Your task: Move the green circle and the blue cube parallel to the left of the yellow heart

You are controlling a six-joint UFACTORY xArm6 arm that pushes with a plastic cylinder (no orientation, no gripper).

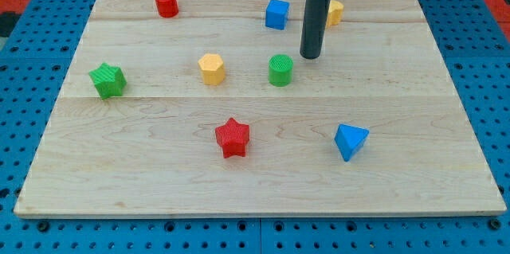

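The green circle [280, 70] is a green cylinder near the board's middle. The blue cube [276, 13] sits near the view's top, above the green circle. The yellow heart [335, 12] lies to the right of the blue cube, partly hidden behind my rod. My tip [311, 56] rests on the board just up and to the right of the green circle, with a small gap between them, and below the yellow heart.
A red cylinder [166, 3] is at the top left, a green star [107, 80] at the left, a yellow hexagon [211, 68] left of the green circle, a red star [233, 137] and a blue triangle [351, 141] toward the bottom. The wooden board [446, 166] lies on a blue pegboard.
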